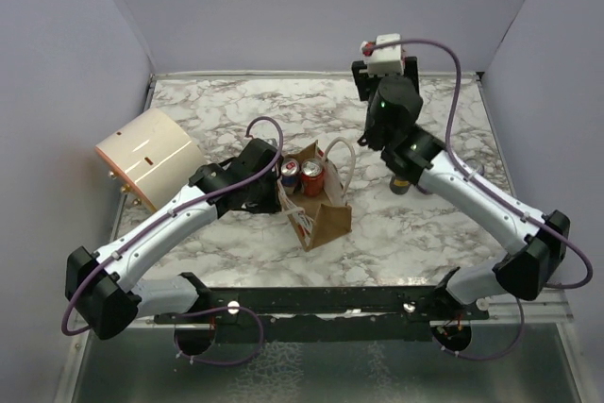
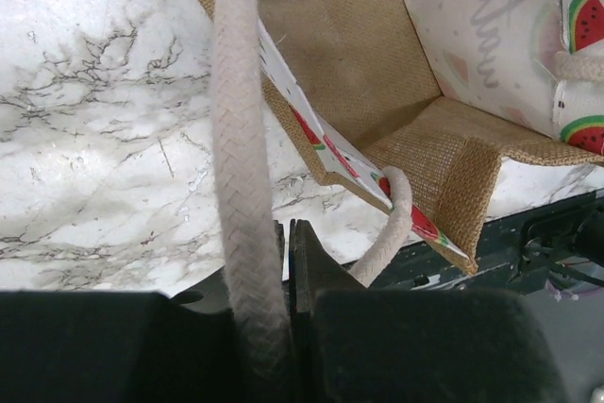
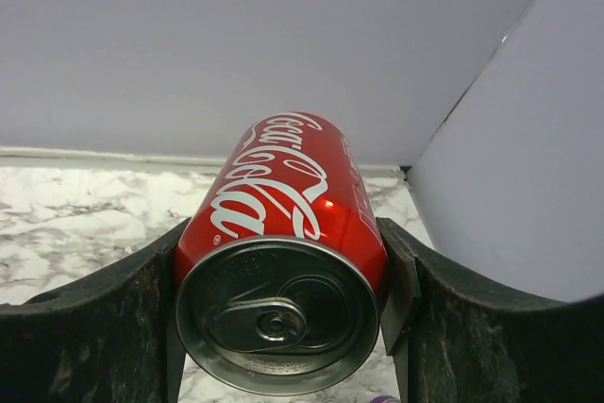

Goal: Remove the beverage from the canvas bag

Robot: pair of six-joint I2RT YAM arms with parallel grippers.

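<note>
coke can out of the bag, held in the right hand

top view: the canvas bag (image 1: 326, 219) stands open near the middle of the marble bench (image 1: 236, 106), with two cans (image 1: 300, 176) upright inside it, tops showing. the left arm (image 1: 170, 224) reaches in from the near left, and the left hand (image 1: 276, 191) sits at the bag's left rim, beside a white rope handle (image 1: 291, 209). a cream cylinder (image 1: 146, 159) rests at the left edge of the bench, apart from the bag. the right arm (image 1: 472, 197) stretches to the far right, well apart from the bag; what it holds cannot be made out from above. a small dark object (image 1: 401, 183) stands on the bench under that arm, too shadowed to identify.

left wrist view: the left hand's fingers (image 2: 307, 261) are pressed almost together, gripping the rope handle, which runs up from them to the bag. the bag's burlap inside and watermelon-print panel fill the far right of the view.

right wrist view: the right hand (image 3: 283, 243) grips a red coke can (image 3: 283, 195) by its sides, one finger against each. the can lies level above the bench, pull-tab top facing the camera, its other end toward the far wall.
</note>
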